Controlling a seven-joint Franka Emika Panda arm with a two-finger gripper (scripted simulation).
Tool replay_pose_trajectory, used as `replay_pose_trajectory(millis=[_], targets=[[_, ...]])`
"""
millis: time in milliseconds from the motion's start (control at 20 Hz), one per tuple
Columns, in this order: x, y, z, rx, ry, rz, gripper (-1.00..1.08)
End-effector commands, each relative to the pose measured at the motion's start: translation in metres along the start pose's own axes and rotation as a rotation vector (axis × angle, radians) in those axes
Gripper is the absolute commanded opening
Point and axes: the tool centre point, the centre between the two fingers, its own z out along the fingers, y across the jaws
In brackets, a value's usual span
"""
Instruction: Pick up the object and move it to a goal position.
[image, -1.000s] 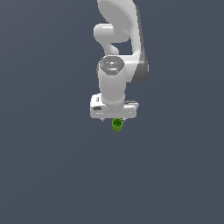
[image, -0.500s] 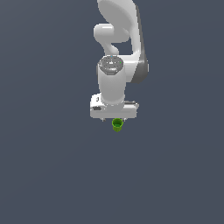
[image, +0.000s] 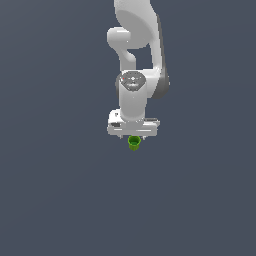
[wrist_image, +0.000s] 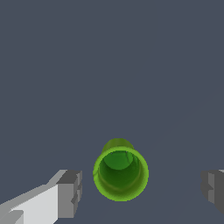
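Gripping state: gripper (wrist_image: 141, 188) hung with fingers (wrist_image: 69, 193) spread wide, touching nothing.
Object: green cup (wrist_image: 120, 173) stood upright between the fingers, apart from both, directly beneath the gripper (image: 133, 136).

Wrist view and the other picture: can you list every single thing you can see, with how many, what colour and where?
green cup: one, bright green with a darker hollow inside, standing open end up on the floor, directly under the gripper and between its two fingers with a gap on each side.
floor: one, plain dark grey-blue, filling the background in both views.
robot arm: one, white with grey joints, reaching down from the top of the exterior view.
gripper: one, white body with grey fingers, open wide around the cup and not touching it.
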Motion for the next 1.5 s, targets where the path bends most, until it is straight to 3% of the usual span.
replay_pose_trajectory(millis=[0, 500, 850, 1450], targets=[[-0.008, -0.003, 0.011, -0.006, 0.007, 0.007, 1.0], [-0.026, -0.01, 0.035, -0.017, 0.022, 0.022, 1.0], [-0.026, -0.01, 0.041, -0.017, 0.021, 0.021, 1.0], [-0.026, -0.01, 0.085, -0.017, 0.022, 0.022, 1.0]])
